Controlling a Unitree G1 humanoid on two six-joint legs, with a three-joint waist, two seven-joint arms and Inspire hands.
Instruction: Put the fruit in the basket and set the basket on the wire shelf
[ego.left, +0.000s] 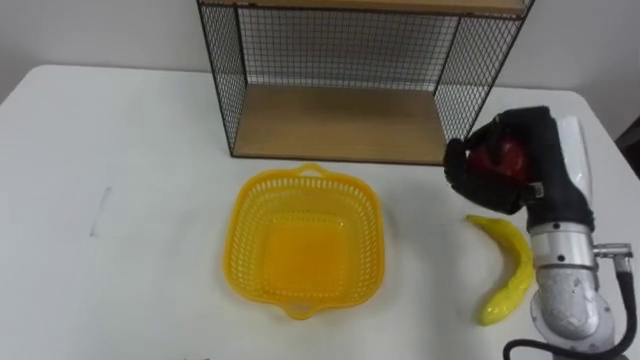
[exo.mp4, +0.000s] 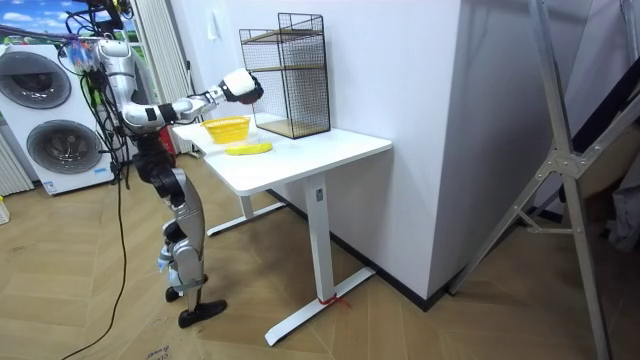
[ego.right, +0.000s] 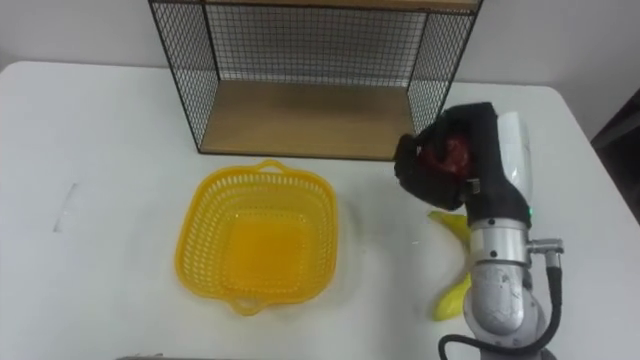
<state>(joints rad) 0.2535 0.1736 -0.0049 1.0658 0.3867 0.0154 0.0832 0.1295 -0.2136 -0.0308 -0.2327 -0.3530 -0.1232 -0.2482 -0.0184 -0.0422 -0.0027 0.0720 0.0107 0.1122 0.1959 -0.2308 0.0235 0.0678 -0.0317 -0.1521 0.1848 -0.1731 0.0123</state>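
The white table (ego.left: 120, 200) spreads beneath the right hand (ego.left: 530, 140) and away to its left, and in the room view the robot stands upright at the table's end on that view's left, its right arm stretched forward over the top. The wire shelf (ego.left: 340, 125) stands on the table beyond the hand and to its left, open side facing the robot, the near right corner of its wooden base close to the fingertips as the eye views show it. The forearm comes up from the lower right, its silver wrist pointing away from the robot, and the black hand bends over toward the left, held above the tabletop and not resting on it. The yellow basket (ego.left: 365, 250) sits upright on the table well to the left of the hand and somewhat nearer the robot, apart from it. The banana (ego.left: 512, 265) lies on the table just below the hand, alongside the wrist. The red fruit (ego.left: 503, 157) is in the hand itself, the fingers curled closely round it.
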